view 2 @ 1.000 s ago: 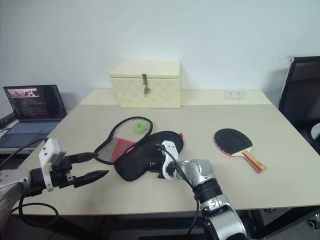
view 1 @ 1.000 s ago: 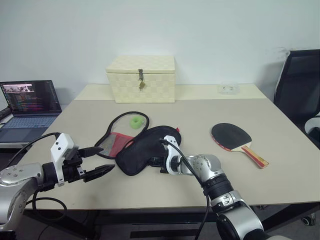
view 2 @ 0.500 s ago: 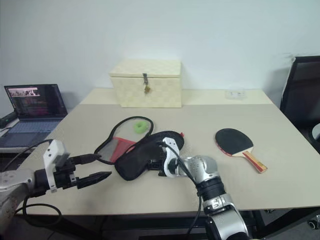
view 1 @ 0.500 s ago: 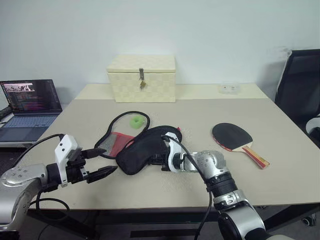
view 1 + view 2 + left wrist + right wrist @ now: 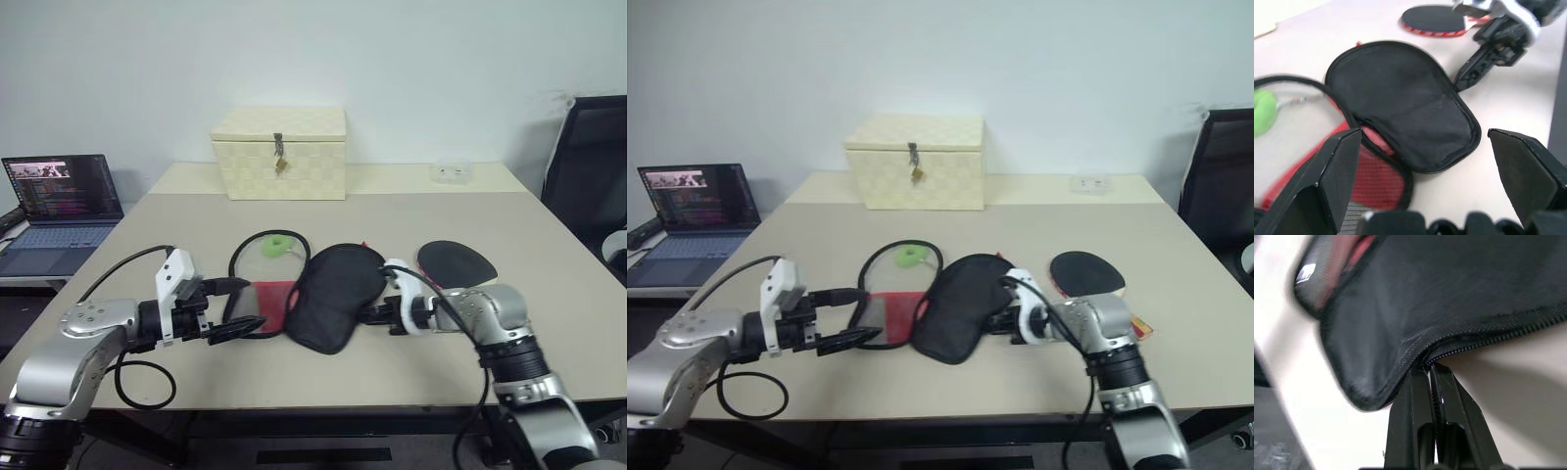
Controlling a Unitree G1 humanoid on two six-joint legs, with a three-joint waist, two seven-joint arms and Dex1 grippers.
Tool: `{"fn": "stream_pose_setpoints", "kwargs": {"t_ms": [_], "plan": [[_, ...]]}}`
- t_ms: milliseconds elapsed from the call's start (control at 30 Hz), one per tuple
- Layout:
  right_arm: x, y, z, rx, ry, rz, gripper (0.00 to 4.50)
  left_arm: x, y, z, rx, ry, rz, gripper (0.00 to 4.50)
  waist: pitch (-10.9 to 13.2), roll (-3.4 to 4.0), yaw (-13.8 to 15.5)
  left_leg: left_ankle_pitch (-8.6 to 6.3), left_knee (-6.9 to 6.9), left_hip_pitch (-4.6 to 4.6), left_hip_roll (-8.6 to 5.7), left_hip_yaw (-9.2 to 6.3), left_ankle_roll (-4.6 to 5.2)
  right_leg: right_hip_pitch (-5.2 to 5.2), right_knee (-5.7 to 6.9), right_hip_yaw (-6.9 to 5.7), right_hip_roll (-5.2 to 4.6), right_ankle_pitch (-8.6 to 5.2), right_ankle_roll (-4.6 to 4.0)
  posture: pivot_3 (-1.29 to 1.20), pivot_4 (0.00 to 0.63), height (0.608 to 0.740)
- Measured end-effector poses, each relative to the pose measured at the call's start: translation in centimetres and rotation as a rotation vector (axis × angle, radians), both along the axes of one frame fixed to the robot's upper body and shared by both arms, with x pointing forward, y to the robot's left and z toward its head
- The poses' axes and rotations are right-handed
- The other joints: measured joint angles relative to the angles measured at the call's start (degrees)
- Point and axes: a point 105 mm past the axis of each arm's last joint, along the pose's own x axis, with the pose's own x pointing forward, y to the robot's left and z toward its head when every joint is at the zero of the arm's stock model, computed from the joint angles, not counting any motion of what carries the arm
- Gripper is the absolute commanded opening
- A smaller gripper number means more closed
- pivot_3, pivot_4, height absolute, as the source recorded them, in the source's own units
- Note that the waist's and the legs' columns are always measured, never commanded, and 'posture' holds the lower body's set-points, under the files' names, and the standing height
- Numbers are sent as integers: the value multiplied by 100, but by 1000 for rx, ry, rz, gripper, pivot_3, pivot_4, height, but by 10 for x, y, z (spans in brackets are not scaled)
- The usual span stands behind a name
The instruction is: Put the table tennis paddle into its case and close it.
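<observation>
The case (image 5: 338,294) edge is pinched by the closed right pincer (image 5: 370,314). The left pincer (image 5: 240,305) is spread wide at the case's 9 o'clock. The paddle (image 5: 456,262) lies at its 3 o'clock.

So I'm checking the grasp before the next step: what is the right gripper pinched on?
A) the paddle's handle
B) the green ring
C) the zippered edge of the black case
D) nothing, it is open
C: the right gripper is shut on the zippered edge of the case, while the paddle lies apart behind it.
</observation>
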Motion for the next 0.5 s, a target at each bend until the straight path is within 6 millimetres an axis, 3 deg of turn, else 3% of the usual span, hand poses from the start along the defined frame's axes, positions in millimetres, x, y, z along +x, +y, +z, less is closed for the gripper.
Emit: {"fn": "stream_pose_setpoints", "kwargs": {"t_ms": [267, 500], "plan": [[27, -42, 17, -125, -99, -12, 42, 6, -12, -3, 5, 6, -49, 4500, 1, -2, -11, 0, -1, -19, 4, 8, 0, -23, 3, 4, 6, 1, -1, 0, 150, 740], [33, -48, 14, -143, -103, 1, 42, 7, -13, -2, 11, 2, -63, 4500, 2, -3, -3, 0, 0, -24, 4, 4, 0, -27, 4, 4, 5, 1, -1, 0, 150, 740]]}}
